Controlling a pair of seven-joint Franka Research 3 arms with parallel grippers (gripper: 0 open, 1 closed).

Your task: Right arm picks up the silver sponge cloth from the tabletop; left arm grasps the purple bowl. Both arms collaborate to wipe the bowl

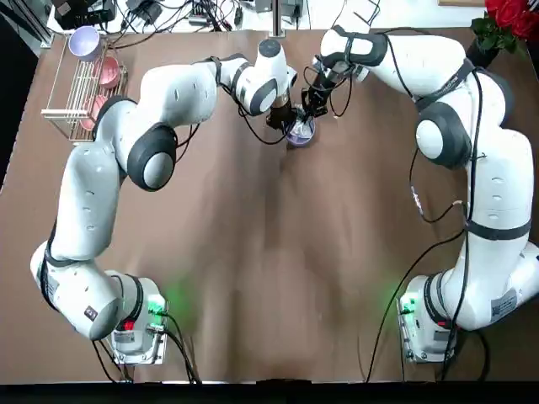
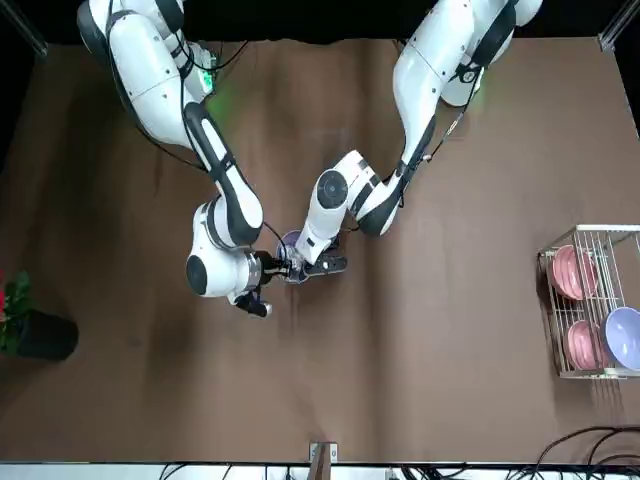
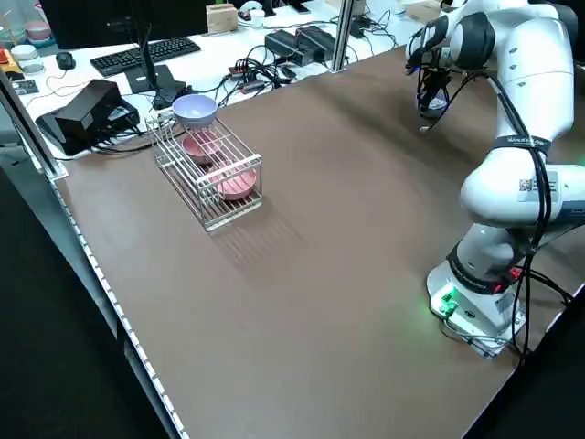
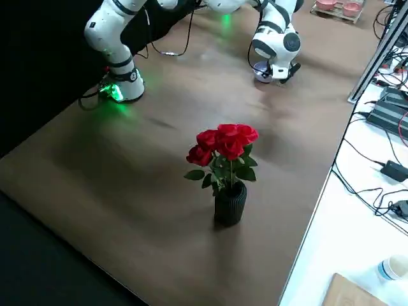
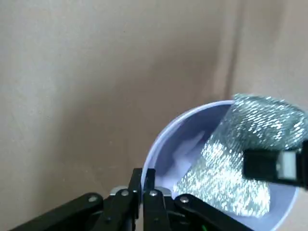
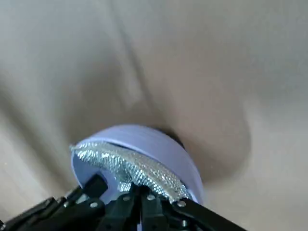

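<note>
The purple bowl (image 1: pixel 300 133) is at the far middle of the table, between both grippers. My left gripper (image 5: pixel 143 176) is shut on the bowl's rim (image 5: pixel 159 144), and the bowl (image 6: pixel 149 144) sits tilted with its shadow on the table beneath it. The silver sponge cloth (image 5: pixel 240 154) lies inside the bowl against its pale wall. My right gripper (image 6: pixel 141 193) is shut on the cloth (image 6: pixel 130 166), pressing it over the rim. In the top view the left gripper (image 1: pixel 280 120) is just left of the bowl and the right gripper (image 1: pixel 313 109) is above right of it.
A wire rack (image 1: pixel 63 88) at the far left holds pink dishes (image 1: pixel 108 71) and a second purple bowl (image 1: pixel 84 40). A vase of red roses (image 1: pixel 505 21) stands at the far right corner. Cables run along the table's far edge.
</note>
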